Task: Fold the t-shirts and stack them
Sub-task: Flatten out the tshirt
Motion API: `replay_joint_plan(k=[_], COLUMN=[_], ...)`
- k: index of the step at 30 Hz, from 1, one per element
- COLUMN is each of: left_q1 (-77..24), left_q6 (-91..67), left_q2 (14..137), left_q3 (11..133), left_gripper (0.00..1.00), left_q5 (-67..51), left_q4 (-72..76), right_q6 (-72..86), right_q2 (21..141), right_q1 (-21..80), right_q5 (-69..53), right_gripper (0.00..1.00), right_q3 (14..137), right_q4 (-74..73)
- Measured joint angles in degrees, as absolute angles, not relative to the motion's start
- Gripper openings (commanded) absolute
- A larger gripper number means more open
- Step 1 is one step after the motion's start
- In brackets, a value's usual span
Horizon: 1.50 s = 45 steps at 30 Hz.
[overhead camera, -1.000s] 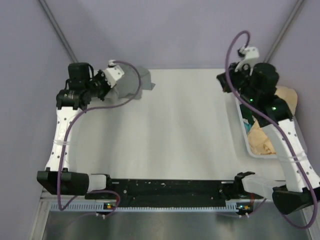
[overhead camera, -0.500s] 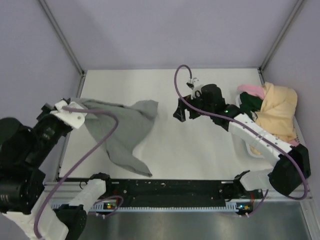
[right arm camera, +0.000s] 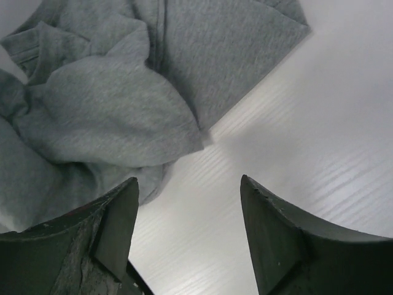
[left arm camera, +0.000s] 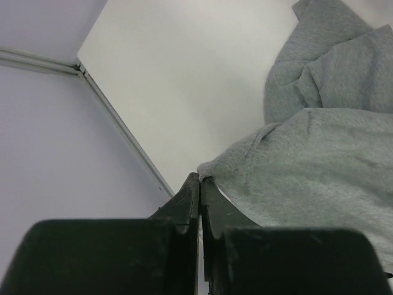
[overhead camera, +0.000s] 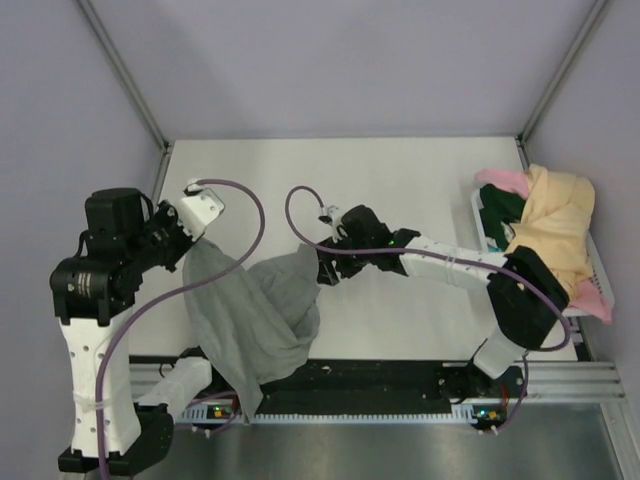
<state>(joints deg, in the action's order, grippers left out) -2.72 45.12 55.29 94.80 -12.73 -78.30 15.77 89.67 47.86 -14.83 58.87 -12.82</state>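
My left gripper [overhead camera: 190,238] is shut on an edge of the grey t-shirt [overhead camera: 255,320] and holds it up at the left. The cloth hangs crumpled down to the table and over its near edge. In the left wrist view the fingertips [left arm camera: 200,178] pinch a fold of the grey t-shirt [left arm camera: 319,166]. At the shirt's right corner my right gripper [overhead camera: 322,268] stands open. The right wrist view shows only bare table between its jaws [right arm camera: 188,179], with the grey t-shirt [right arm camera: 104,104] just beyond the left finger. Yellow [overhead camera: 555,225], pink [overhead camera: 500,180] and dark green [overhead camera: 500,210] t-shirts are piled at the right.
The piled shirts sit in a white basket [overhead camera: 478,212] at the table's right edge. Metal frame posts rise at the back corners, with lilac walls behind. A black rail [overhead camera: 350,378] runs along the near edge between the arm bases.
The left arm has swung and carried the grey t-shirt toward the front. The right arm has reached left from the basket to the shirt's corner, with its jaws now open.
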Motion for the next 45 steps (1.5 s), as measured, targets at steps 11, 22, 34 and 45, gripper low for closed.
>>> replay_joint_plan(k=[11, 22, 34, 45], left_q1=[-2.72, -2.72, -2.74, -2.72], left_q6=[44.03, 44.07, 44.23, 42.24], left_q2=[51.18, 52.01, 58.43, 59.29], left_q3=[93.08, 91.74, 90.02, 81.43], left_gripper=[0.00, 0.00, 0.00, 0.00], left_q5=[-13.02, -12.69, -13.65, -18.09], left_q4=[-78.30, -78.24, -74.87, -59.11], right_q6=[18.13, 20.69, 16.23, 17.15], right_q2=[110.21, 107.98, 68.60, 50.39], right_q1=[51.64, 51.22, 39.03, 39.24], right_q5=[-16.47, -16.51, -0.10, 7.51], right_gripper=[0.39, 0.00, 0.00, 0.00], right_q3=[69.82, 68.75, 69.67, 68.45], right_q4=[-11.57, -13.45, -32.29, -40.60])
